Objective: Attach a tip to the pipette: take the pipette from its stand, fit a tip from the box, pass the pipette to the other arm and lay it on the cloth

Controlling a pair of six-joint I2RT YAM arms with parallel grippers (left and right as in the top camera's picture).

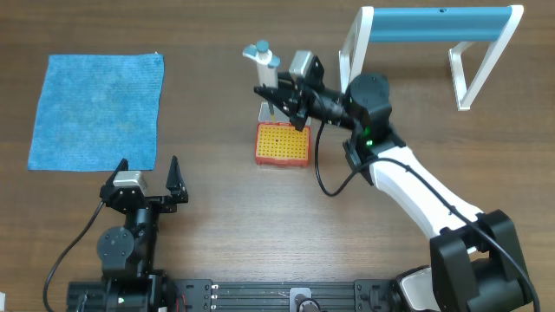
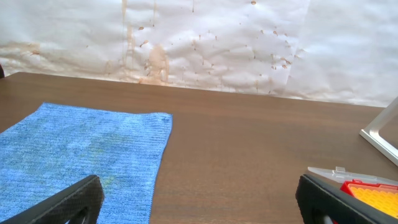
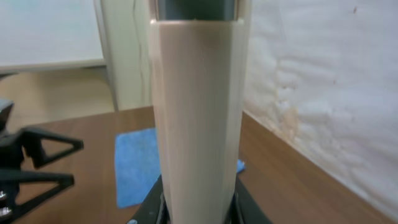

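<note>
**Pipette poised upright over the tip box**

In the upper middle of the top view, the right claw [image 1: 284, 89] was closed around the pipette [image 1: 263, 59], well apart from the stand [image 1: 434, 26] at upper right. It held the pipette upright with its lower end aimed at the orange tip box [image 1: 283, 144], apparently lifting it away with a tip already on its end. At lower left the left claw [image 1: 147, 180] sat with fingers spread wide, just below the blue cloth [image 1: 97, 111] on the surface [image 1: 217, 217], likely placed for the handover.
</note>
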